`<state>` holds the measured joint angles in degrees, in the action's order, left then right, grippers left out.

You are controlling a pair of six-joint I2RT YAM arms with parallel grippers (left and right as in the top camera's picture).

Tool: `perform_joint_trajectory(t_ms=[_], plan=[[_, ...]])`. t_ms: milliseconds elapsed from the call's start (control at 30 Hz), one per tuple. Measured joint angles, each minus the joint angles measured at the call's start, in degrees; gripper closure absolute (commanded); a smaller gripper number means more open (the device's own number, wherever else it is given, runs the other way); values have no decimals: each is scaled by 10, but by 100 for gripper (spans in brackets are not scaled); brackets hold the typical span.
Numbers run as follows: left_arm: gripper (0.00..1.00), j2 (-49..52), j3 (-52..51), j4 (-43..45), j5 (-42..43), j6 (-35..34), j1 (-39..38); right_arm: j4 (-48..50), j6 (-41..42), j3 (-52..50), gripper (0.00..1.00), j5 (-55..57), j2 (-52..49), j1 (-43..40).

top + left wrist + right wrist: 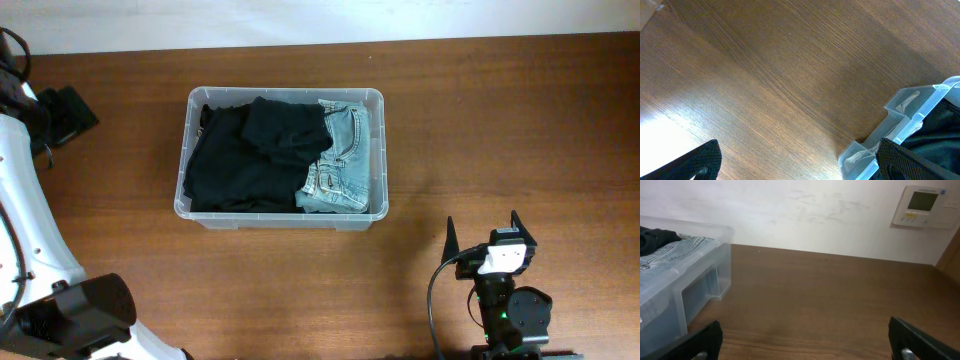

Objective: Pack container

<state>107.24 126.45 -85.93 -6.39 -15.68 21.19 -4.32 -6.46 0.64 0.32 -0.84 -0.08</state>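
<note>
The container (pixel 285 93), a clear plastic bin, stands at the table's middle. It holds a black garment (pixel 245 160) on the left and folded blue jeans (pixel 342 165) on the right. My left gripper (pixel 800 167) is open and empty over bare wood, with the container's corner (pixel 910 107) and the black garment (pixel 940 132) by its right finger. In the overhead view the left gripper (pixel 72 114) is far left of the container. My right gripper (pixel 485 230) is open and empty, in front and to the right of the container. The right wrist view shows it (pixel 802 342) low over the table, with the container (pixel 700 280) and jeans (pixel 675 250) at left.
The brown wooden table (pixel 500 120) runs to a white wall (pixel 790 210) at the back. A white wall panel with a small screen (pixel 922 205) hangs at the right. The right arm's black cable (pixel 433 300) loops near the front edge.
</note>
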Motion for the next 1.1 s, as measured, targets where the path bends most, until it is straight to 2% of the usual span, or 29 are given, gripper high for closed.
perform_joint_trajectory(t_ms=[233,467,700,1000,1100], plan=[[1,-31,-1,0,0,0,0,0,0,0,2,0,0,0],[1,-183,-53,4,0,0,0,0,0,0,2,0,0,0],[1,-384,-241,1,0,0,0,0,0,0,2,0,0,0],[0,-562,-542,0,0,-1,-1,0,0,0,2,0,0,0],[1,-612,-614,54,1,-7,-2,0,0,0,1,0,0,0]])
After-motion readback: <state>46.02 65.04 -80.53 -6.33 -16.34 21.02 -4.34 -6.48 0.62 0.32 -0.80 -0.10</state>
